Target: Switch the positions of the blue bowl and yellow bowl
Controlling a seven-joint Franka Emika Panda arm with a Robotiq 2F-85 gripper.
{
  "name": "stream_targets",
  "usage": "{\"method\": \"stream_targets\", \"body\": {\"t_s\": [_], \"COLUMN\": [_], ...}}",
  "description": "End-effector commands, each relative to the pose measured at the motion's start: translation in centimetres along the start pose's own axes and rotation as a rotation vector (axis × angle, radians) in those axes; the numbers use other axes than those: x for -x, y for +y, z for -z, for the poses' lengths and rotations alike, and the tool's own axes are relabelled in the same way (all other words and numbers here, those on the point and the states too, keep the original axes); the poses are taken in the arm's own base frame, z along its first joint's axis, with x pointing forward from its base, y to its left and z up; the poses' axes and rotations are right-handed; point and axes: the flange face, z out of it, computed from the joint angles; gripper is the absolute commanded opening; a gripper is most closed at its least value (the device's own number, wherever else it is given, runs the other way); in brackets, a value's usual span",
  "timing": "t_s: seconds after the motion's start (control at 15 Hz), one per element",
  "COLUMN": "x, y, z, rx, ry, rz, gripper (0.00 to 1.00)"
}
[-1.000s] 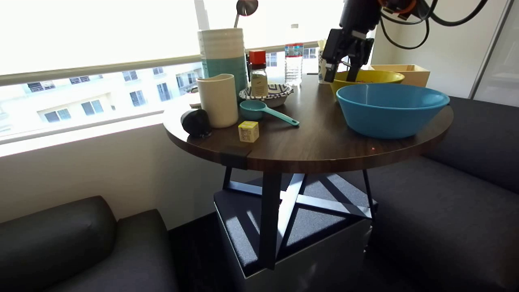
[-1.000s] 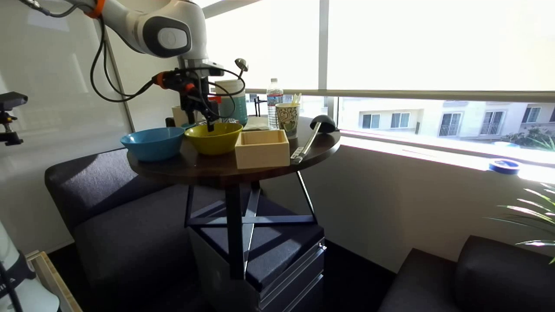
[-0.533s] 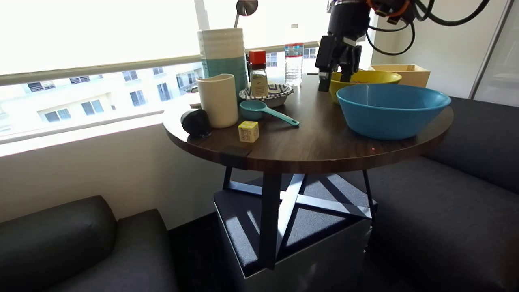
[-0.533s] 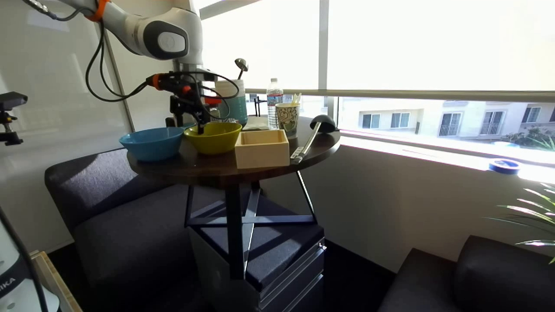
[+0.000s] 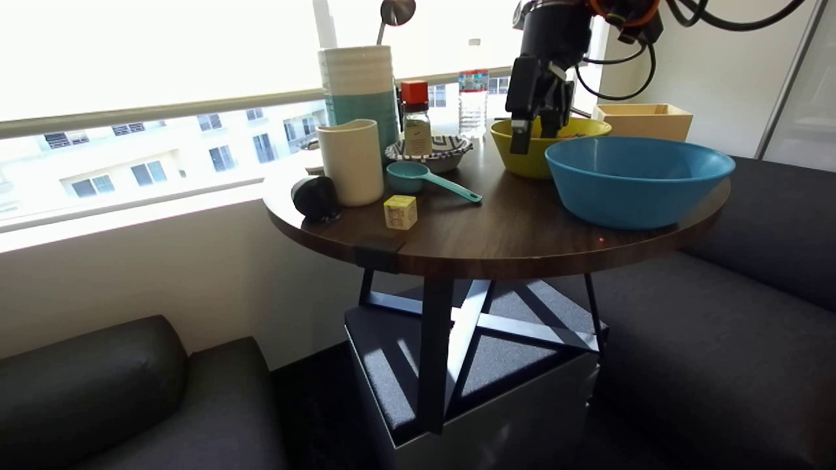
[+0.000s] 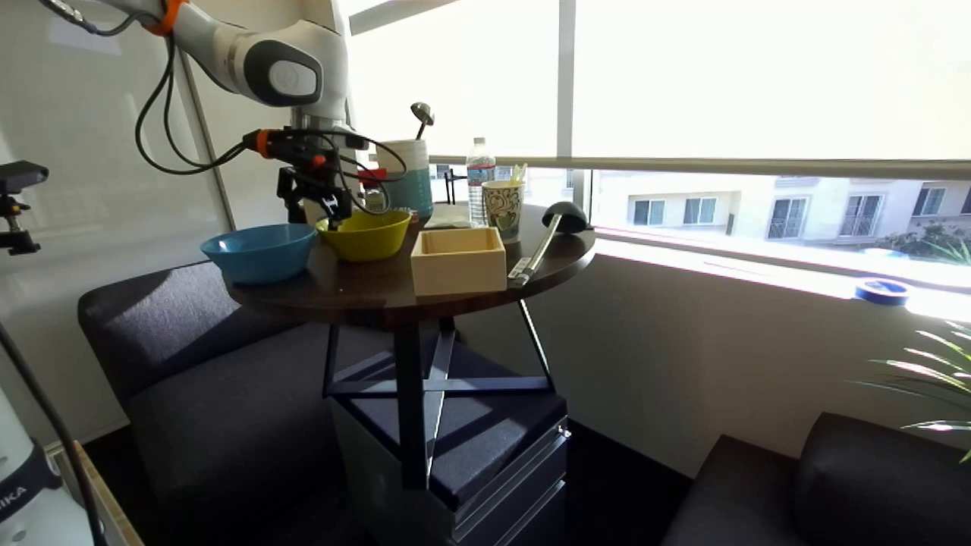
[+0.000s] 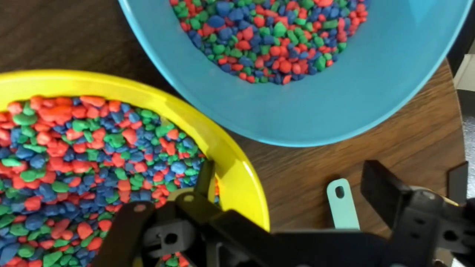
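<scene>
The blue bowl (image 5: 633,199) stands on the round table's edge; it also shows in an exterior view (image 6: 262,258) and the wrist view (image 7: 282,126). The yellow bowl (image 5: 532,163) stands close beside it, also in an exterior view (image 6: 372,241) and the wrist view (image 7: 243,185). Both hold red, green and blue pebbles. My gripper (image 7: 290,168) is open, in both exterior views (image 5: 537,137) (image 6: 315,216) too. One finger (image 7: 206,176) is inside the yellow bowl near its wall, the other outside over the table. The rim lies between them, not clamped.
A wooden box (image 6: 459,262) stands beside the yellow bowl. A teal measuring scoop (image 5: 418,177), a white cup (image 5: 353,163), a small block (image 5: 400,212), a red-capped jar (image 5: 417,124) and a bottle (image 5: 473,98) stand on the table (image 5: 496,228). A ladle (image 6: 550,235) lies beyond the box.
In the exterior views, the gripper has moved sideways and down. The yellow bowl has slid with it, away from the wooden box, and the blue bowl has shifted slightly outward toward the table edge.
</scene>
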Motion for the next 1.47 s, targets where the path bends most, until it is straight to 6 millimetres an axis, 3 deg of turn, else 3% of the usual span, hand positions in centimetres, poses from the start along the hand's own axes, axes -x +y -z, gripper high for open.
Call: {"method": "stream_targets", "body": {"t_s": [0.0,0.2,0.67,1.07,1.4], "x": [-0.2,0.1,3.9,8.9,13.0], "y": [-1.0,-1.4,-2.8,-3.9,-3.5], "z": [0.0,0.8,4.7,4.4,4.0], "rx": [0.002,0.045,0.166,0.161,0.241], "ry": [-0.006,0.005,0.103,0.121,0.149], "rz": [0.038,0.026,-0.063,-0.198,-0.359], "gripper": [1.00,1.00,1.00,1.00,1.00]}}
